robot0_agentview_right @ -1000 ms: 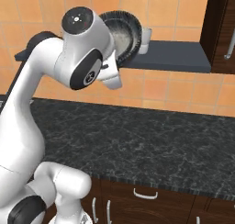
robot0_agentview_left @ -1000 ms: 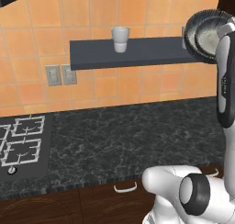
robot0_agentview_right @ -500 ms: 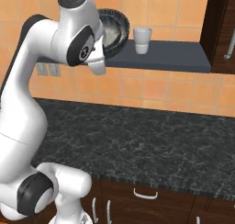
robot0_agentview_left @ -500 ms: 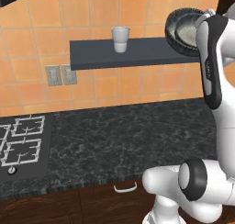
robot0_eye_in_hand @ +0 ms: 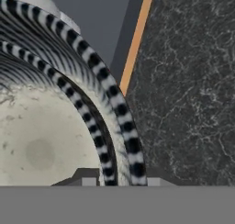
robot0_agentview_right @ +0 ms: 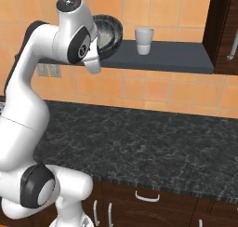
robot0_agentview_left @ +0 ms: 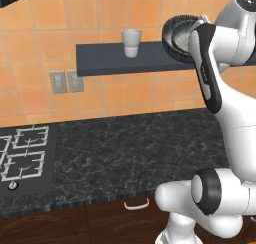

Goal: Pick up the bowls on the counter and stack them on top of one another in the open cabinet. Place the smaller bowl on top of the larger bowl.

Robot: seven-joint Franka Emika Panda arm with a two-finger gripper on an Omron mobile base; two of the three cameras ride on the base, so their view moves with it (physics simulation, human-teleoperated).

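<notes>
My gripper [robot0_eye_in_hand: 120, 182] is shut on the thick ribbed wall of the larger bowl [robot0_agentview_left: 175, 35] and holds it up at the level of the open cabinet [robot0_agentview_left: 100, 63]. The bowl [robot0_agentview_right: 111, 33] is wide and dark, tilted, and hangs at the shelf's front edge beside my forearm. In the hand view its striped rim curves between my fingertips, and its inside [robot0_eye_in_hand: 46, 140] looks pale and speckled. Below it lie the shelf board [robot0_eye_in_hand: 101, 16] and the counter [robot0_eye_in_hand: 193, 81]. The smaller bowl is nested inside the larger one.
A pale cup [robot0_agentview_left: 131, 42] stands on the shelf to the left of the bowl; another cup appears on the bowl's right in the right base view. A hob [robot0_agentview_left: 22, 158] sits at the counter's left end. A dark tall cabinet [robot0_agentview_right: 225, 30] bounds the shelf's right end.
The arm has swung the held bowl leftward along the shelf, closer to the cup. The grip has not changed.
</notes>
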